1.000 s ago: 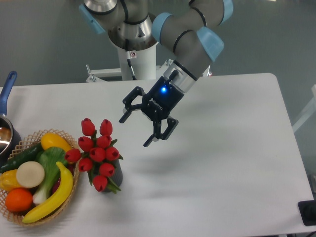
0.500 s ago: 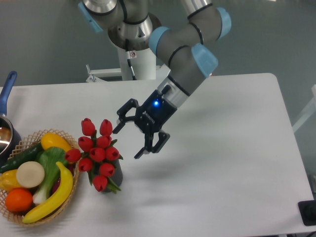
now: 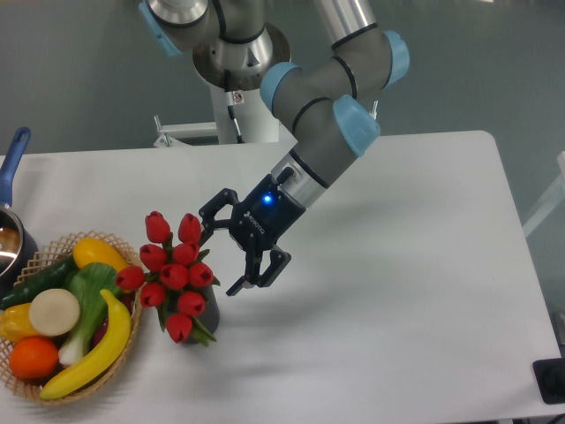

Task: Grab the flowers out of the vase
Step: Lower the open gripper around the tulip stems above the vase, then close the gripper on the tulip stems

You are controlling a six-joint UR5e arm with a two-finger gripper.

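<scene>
Now the flowers [image 3: 174, 274] sit in the vase [image 3: 208, 307] at the tabletop [image 3: 397, 291] near-left, basket [image 3: 132, 331] at their 9 o'clock. Gripper [image 3: 226, 258] has slid down-left to their 3 o'clock, fingers wide open, holding nothing. Approach almost done; grasp looks next.

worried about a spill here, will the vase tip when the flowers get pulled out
Possibly. The vase is short and narrow, and the flowers lean out towards the basket, so it looks top-heavy. The bunch fills the mouth tightly and may drag the vase along. The open gripper comes in sideways, so a nudge seems likely.
</scene>
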